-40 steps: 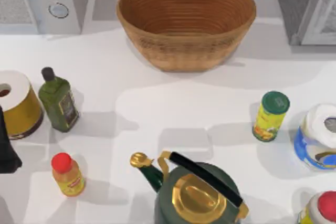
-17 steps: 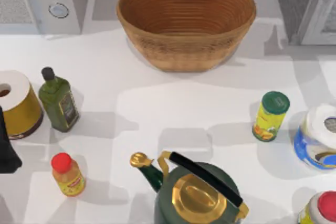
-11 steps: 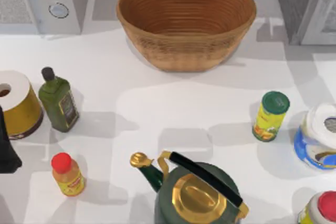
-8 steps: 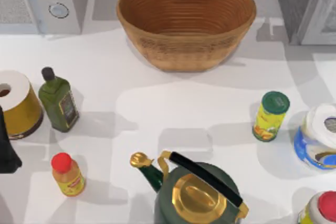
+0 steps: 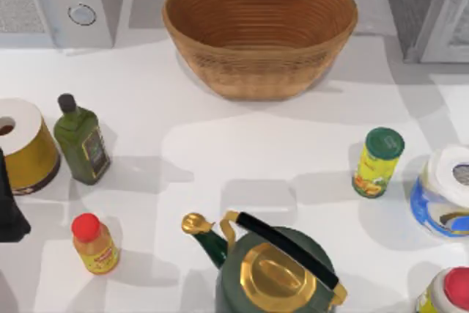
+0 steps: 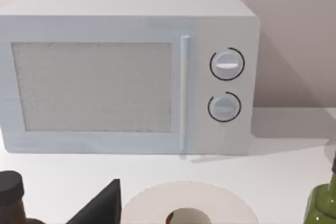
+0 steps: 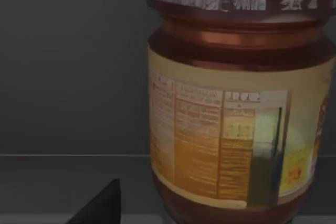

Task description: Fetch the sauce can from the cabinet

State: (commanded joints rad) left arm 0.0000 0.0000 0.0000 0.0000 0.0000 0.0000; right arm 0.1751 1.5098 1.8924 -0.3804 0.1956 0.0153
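Note:
The sauce can point(image 7: 236, 114) stands upright, close in front of my right gripper, on a dark shelf with dark walls behind it. It has a tan label and a dark reddish-brown body and rim. One black fingertip point(image 7: 100, 205) of that gripper shows wide of the can, not touching it. From above, the cabinet point(image 5: 410, 5) sits at the back right corner, with its pale grey framed door panel point(image 5: 451, 23) beside it. My left gripper point(image 5: 9, 214) is parked at the table's left edge, one fingertip point(image 6: 100, 205) showing, with nothing held.
A wicker basket point(image 5: 260, 78) stands at the back centre and a microwave point(image 5: 58, 1) at the back left. On the table are an olive oil bottle point(image 5: 82, 141), paper roll point(image 5: 22, 144), red-capped yellow bottle point(image 5: 94, 243), green kettle point(image 5: 275, 273), and green-lidded yellow can point(image 5: 377, 163).
The shadow on the table by the cabinet's foot has spread further to the left. Nothing on the table has moved, and the left arm stays still.

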